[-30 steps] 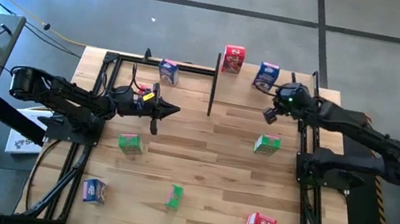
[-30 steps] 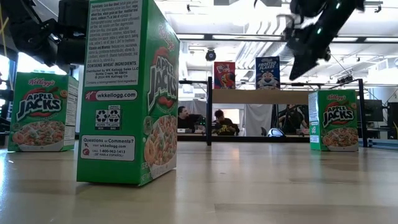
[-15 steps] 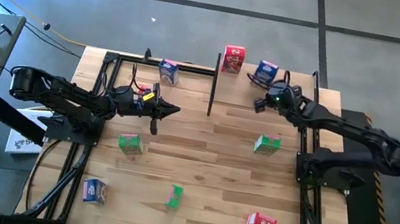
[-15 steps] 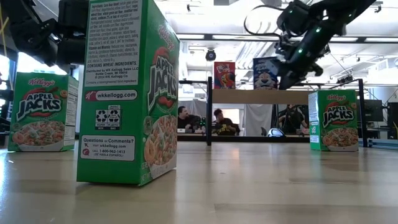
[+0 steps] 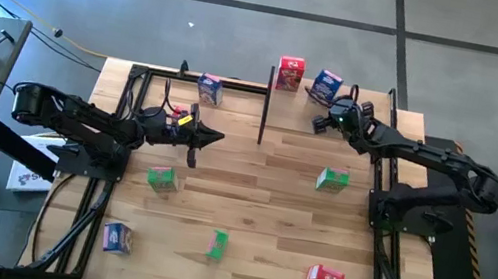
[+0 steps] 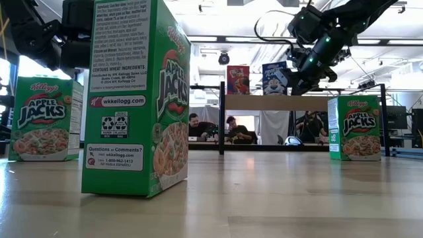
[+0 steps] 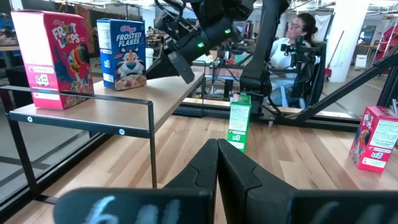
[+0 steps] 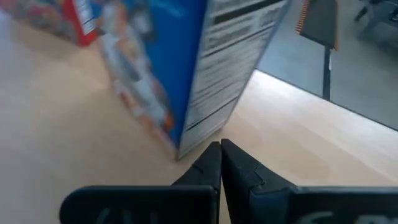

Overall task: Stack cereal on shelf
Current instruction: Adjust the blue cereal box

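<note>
The shelf (image 6: 277, 102) stands at the table's far edge. On it are a red cereal box (image 5: 290, 74) and a blue one (image 5: 327, 86), which leans in the low view (image 6: 274, 77). My right gripper (image 8: 221, 144) is shut, slanting down at the blue box's lower end. Over the table's left middle my left gripper (image 5: 217, 137) is shut, level and holds nothing. Other cereal boxes stand on the tabletop by their bases: green (image 5: 331, 180), green (image 5: 161, 179), green (image 5: 217, 245), blue (image 5: 209, 87), blue (image 5: 117, 237), red (image 5: 325, 276). My right gripper's shut fingertips meet the blue box at the bottom edge of its narrow printed side (image 8: 208, 134), by the lower corner. They come slanting down from the table's right. The box is tipped, its top toward the red box, its bottom on the shelf board.
Black metal frames (image 5: 136, 90) run along both sides of the table. People sit in the room beyond the shelf (image 6: 231, 129). Bare planks lie in the table's middle (image 5: 251, 191).
My right gripper has gone down and toward the table's left, tipping its tips further down and rolling, up against the blue box. The blue box has slid a little toward the red box, turned and tipped out of upright.
</note>
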Motion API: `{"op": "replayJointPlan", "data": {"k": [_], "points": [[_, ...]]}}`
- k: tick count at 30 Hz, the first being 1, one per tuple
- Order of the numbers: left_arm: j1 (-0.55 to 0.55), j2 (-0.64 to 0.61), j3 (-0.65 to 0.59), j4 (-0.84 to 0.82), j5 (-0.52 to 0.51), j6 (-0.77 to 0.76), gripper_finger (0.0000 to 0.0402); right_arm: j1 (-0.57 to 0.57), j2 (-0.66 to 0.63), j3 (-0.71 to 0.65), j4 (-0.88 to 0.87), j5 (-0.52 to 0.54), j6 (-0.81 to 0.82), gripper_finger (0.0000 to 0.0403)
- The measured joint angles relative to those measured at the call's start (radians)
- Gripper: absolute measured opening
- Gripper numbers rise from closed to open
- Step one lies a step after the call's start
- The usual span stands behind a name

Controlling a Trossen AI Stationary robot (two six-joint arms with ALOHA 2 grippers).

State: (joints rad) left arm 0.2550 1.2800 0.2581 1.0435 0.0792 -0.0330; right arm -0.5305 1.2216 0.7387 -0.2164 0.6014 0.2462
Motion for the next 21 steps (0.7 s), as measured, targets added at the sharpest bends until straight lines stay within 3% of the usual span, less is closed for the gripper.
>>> {"op": "replayJointPlan", "data": {"k": [13, 21], "points": [[0.000, 0.000, 0.000, 0.000, 0.000, 0.000, 0.0000, -0.055, 0.003, -0.001, 0.171, -0.013, -0.070, 0.0000], [0.000, 0.000, 0.000, 0.000, 0.000, 0.000, 0.0000, -0.112, 0.003, -0.001, 0.203, -0.133, -0.108, 0.0000]]}}
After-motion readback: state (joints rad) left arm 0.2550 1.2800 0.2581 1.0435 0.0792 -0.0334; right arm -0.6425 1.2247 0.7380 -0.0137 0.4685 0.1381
